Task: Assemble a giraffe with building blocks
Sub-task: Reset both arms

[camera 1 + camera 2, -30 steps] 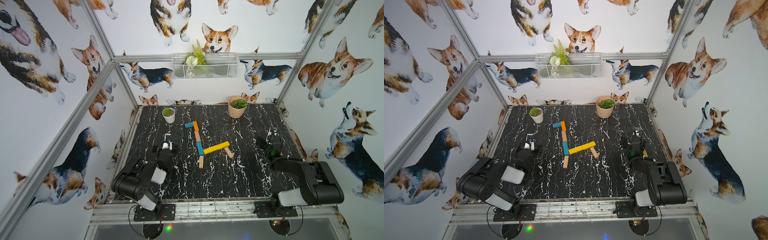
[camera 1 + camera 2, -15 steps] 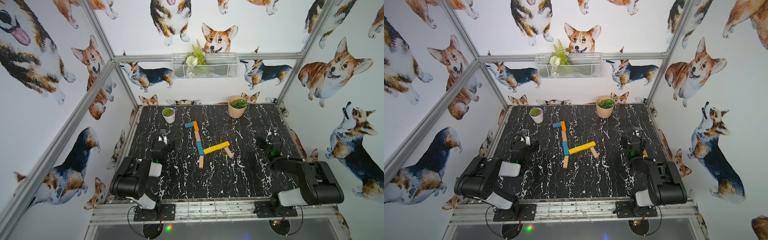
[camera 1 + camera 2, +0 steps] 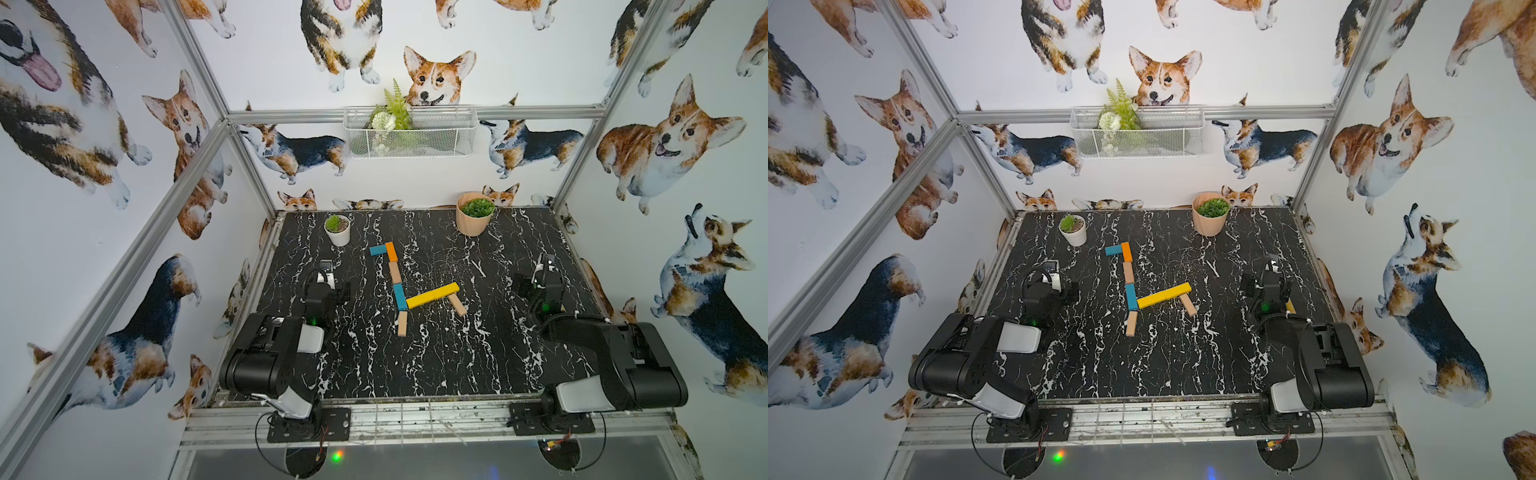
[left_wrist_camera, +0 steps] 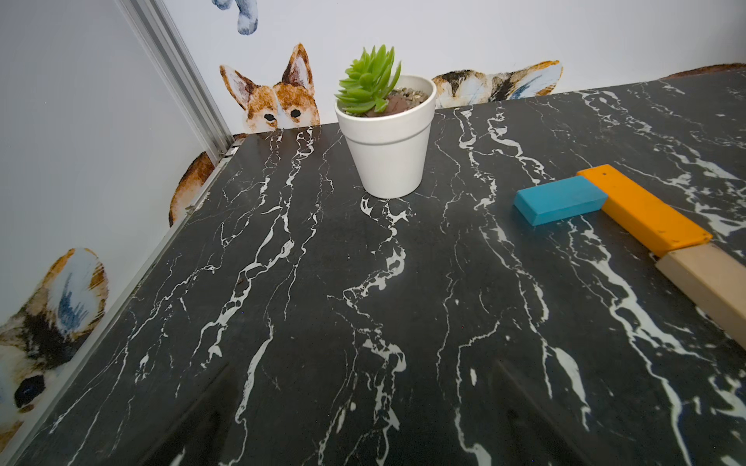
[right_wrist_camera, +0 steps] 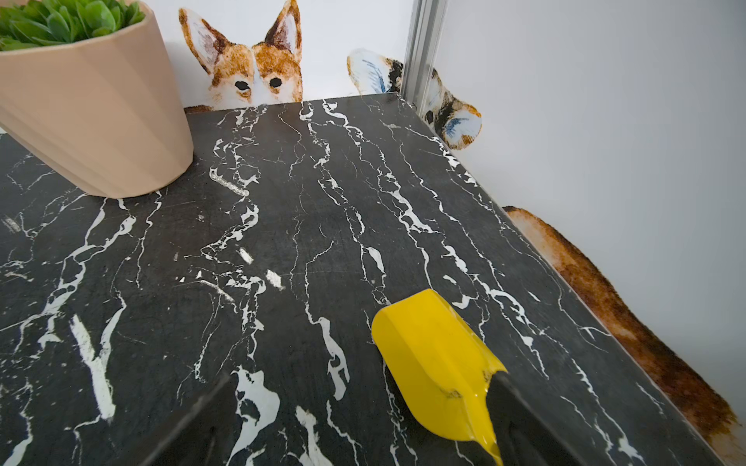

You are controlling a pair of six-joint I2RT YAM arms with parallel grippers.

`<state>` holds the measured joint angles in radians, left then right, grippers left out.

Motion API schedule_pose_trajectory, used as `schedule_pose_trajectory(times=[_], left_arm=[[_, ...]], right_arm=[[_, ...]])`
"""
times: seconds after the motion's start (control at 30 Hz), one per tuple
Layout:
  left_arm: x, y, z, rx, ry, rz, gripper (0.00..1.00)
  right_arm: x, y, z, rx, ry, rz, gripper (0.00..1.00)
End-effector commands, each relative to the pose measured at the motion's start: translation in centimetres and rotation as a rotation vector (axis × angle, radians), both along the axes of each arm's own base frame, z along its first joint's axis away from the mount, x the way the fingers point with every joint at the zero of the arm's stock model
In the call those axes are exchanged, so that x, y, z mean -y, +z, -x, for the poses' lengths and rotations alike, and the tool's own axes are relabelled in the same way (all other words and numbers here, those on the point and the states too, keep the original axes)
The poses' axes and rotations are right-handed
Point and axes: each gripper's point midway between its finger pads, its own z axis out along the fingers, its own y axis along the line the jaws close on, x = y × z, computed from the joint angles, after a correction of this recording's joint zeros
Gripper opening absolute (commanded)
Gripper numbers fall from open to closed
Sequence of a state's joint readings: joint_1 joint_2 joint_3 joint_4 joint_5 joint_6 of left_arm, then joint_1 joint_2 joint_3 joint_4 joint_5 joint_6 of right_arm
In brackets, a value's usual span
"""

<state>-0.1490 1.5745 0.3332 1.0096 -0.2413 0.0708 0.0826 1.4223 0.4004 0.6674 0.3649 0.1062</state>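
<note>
The giraffe lies flat mid-table in both top views. It has a teal head [image 3: 377,250], an orange [image 3: 391,251], tan [image 3: 395,272] and teal [image 3: 400,297] neck, a yellow body [image 3: 432,295] and two tan legs [image 3: 402,323] [image 3: 457,304]. My left gripper [image 3: 327,270] stands open to the left of the neck, apart from it. In the left wrist view its fingers [image 4: 202,419] are spread over bare table, with the teal head [image 4: 559,199] ahead. My right gripper [image 3: 545,266] is open at the right side, its fingers [image 5: 520,415] holding nothing.
A yellow shovel-like tool [image 5: 436,363] lies on the table against my right gripper's finger. A white pot [image 3: 337,230] with a succulent and a tan pot [image 3: 475,214] stand at the back. A wire basket [image 3: 409,133] hangs on the back wall. Walls close in on three sides.
My left arm has swung left and away from the giraffe, its gripper now pointing towards the white pot. The right arm and the blocks have not moved.
</note>
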Motion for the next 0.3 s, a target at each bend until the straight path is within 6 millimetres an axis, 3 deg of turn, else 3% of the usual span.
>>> schedule_pose_trajectory(times=[0.0, 0.27], left_arm=[[0.09, 0.51, -0.25, 0.019, -0.003, 0.009, 1.0], [-0.11, 0.47, -0.36, 0.013, 0.009, 0.011, 1.0]], right_arm=[[-0.02, 0.38, -0.24, 0.011, 0.005, 0.005, 1.0], [-0.05, 0.39, -0.25, 0.011, 0.005, 0.005, 1.0]])
